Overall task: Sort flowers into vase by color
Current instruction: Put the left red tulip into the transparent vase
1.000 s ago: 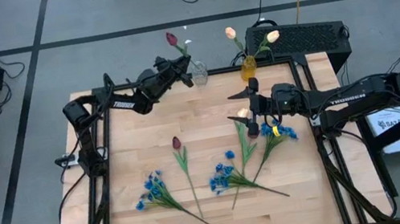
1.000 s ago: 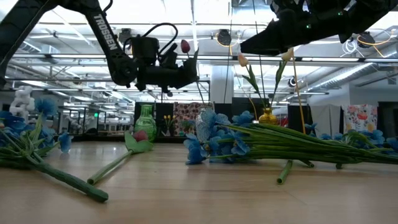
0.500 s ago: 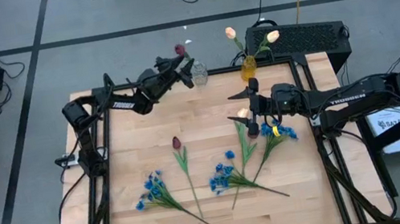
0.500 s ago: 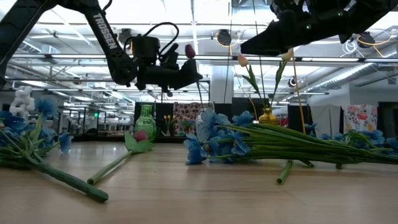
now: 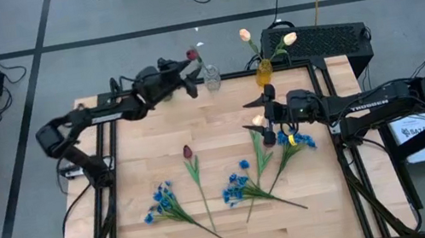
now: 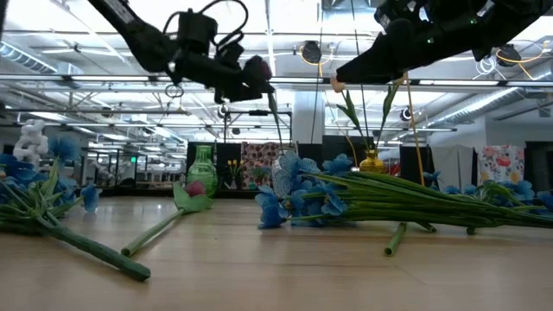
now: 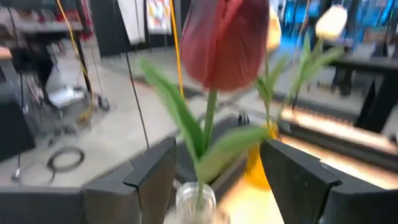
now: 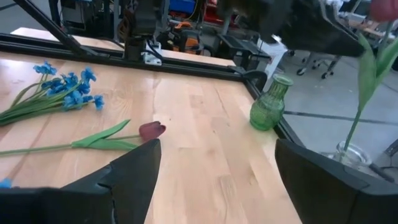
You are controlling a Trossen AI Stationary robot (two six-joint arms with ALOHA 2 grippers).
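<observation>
At the desk's [image 5: 147,139] far edge the left pincer [image 7: 211,171] stands wide around a dark red tulip [image 7: 227,40] now planted in the clear vase [image 5: 212,78]. The release looks done. Next it must back away cleanly, while the right pincer [image 5: 264,125], wide and empty, hovers over the remaining flowers [image 5: 275,156].

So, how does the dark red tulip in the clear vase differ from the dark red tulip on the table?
The red tulip in the clear vase stands upright with its stem in the glass, at the table's far edge. The red tulip on the table lies flat on the wood, in no vase, near the blue bunches. The standing one has the left gripper open close beside it; the lying one has no gripper near. Both are dark red with green stems.
</observation>
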